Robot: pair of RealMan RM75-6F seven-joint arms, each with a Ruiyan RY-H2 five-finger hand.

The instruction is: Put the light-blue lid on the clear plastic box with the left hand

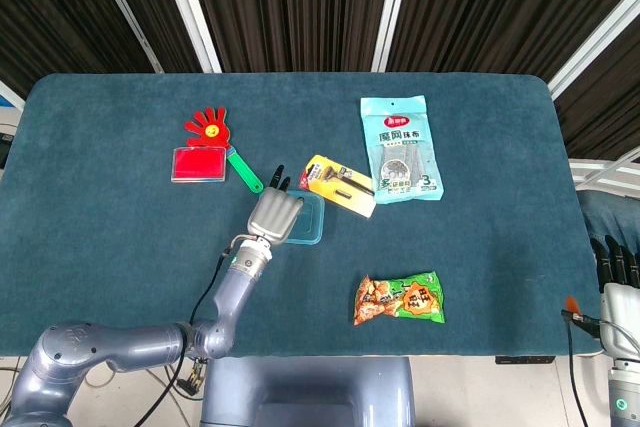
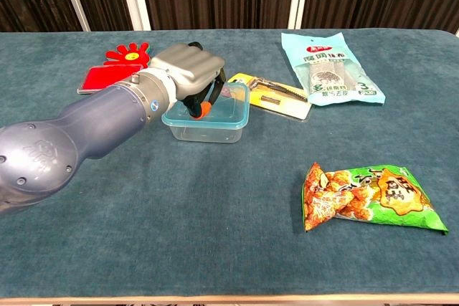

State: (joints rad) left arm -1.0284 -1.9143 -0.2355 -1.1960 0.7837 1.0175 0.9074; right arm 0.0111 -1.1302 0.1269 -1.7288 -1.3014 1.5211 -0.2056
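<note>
The clear plastic box [image 2: 208, 125] stands left of the table's middle, and the light-blue lid [image 2: 231, 102] lies flat on top of it [image 1: 308, 219]. My left hand [image 2: 188, 69] hovers over the box's left half with its fingers bent down; the fingertips [image 2: 203, 109] touch the lid and nothing is pinched between them. From above, the left hand [image 1: 275, 213] hides the box's left part. My right hand [image 1: 618, 277] hangs off the table's right edge, away from everything, fingers straight and holding nothing.
A yellow tool card [image 1: 340, 185] lies just right of the box. Further left are a red case [image 1: 200, 163] and a red hand-shaped clapper [image 1: 208, 127] with a green handle [image 1: 243, 169]. A teal packet [image 1: 400, 149] lies at the back, a snack bag [image 1: 400, 299] near the front.
</note>
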